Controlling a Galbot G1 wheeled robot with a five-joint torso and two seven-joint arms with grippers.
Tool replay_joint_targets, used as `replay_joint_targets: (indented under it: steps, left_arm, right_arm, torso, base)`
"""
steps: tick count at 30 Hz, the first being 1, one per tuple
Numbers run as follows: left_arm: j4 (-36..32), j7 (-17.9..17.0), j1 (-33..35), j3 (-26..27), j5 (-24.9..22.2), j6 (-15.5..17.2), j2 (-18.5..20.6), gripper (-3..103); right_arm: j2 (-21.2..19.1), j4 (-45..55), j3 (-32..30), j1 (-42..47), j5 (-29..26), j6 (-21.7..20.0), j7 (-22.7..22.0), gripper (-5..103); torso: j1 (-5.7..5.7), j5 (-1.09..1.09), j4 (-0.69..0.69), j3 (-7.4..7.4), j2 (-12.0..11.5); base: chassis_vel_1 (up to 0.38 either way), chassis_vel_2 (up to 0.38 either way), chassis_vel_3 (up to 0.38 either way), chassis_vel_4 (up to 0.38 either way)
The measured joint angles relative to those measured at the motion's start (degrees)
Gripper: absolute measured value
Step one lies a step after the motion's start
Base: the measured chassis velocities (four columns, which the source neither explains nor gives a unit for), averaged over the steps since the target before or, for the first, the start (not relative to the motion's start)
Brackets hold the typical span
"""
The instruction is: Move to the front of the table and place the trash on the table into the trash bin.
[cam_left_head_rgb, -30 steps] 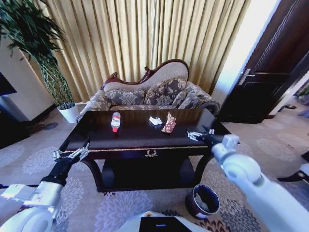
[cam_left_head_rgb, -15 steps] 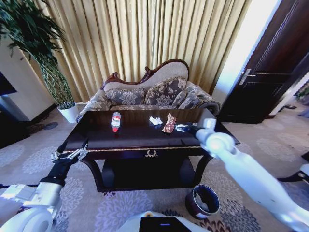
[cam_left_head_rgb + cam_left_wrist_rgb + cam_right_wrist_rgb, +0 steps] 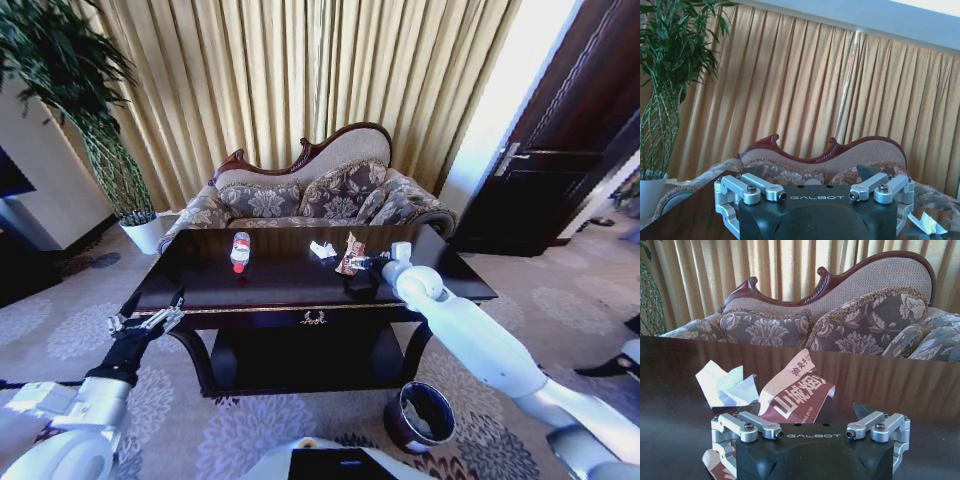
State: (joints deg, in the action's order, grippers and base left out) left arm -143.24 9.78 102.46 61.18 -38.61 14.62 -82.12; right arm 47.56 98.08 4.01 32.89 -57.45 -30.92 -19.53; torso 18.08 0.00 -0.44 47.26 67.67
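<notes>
On the counter: you have the dark counter [image 3: 260, 285] right ahead, so the drive up to it looks finished; all three pieces of trash lie on its top.
Trash: clear bottle with the red label [image 3: 239, 251] toward the left; crumpled white paper [image 3: 322, 250] and reddish-brown snack wrapper [image 3: 349, 255] side by side near the middle.
Bin: your trash bin [image 3: 420, 415] stands on the carpet by the counter's right front leg, and you can see nothing inside it from above.
Progress: judged from that, nothing is binned yet; all three pickups and drops are left.
Right hand: your right hand [image 3: 362, 265] is stretched over the counter just beside the wrapper. The wrist view shows its fingers [image 3: 747, 426] spread wide apart, with the wrapper [image 3: 797, 397] lying between and just ahead of them. Whether they touch it, I cannot tell; nothing is clamped.
Left hand: your left hand [image 3: 150, 320] hovers off the counter's left front corner, fingers [image 3: 752, 187] apart and empty.
</notes>
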Motion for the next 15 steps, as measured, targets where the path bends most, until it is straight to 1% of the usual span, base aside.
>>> replay_joint_targets:
  steps: [6, 8, 15]
  left_arm:
    - [0.0, 0.46, -0.06, 0.23, -0.16, -0.65, 0.12, 100]
    - [0.04, 1.08, -0.11, 0.24, -0.59, -0.84, 0.31, 100]
    - [0.18, 2.01, -0.23, 0.32, -1.15, -1.14, 0.32, 100]
  right_arm:
    - [0.36, -0.96, 2.17, -2.33, -0.01, 0.01, 0.23, 100]
    - [0.35, -1.08, 3.33, -3.34, -0.12, -0.19, 0.84, 100]
    - [0.4, -1.15, 5.14, -4.19, -0.24, -0.5, 1.13, 100]
  torso:
    - [0.0, 0.0, 0.02, 0.0, 0.0]
    - [0.0, 0.0, 0.01, 0.0, 0.0]
    - [0.0, 0.0, 0.01, 0.0, 0.01]
  base:
    - [0.0, 0.0, 0.0, 0.0]
    - [0.0, 0.0, 0.0, 0.0]
    - [0.0, 0.0, 0.0, 0.0]
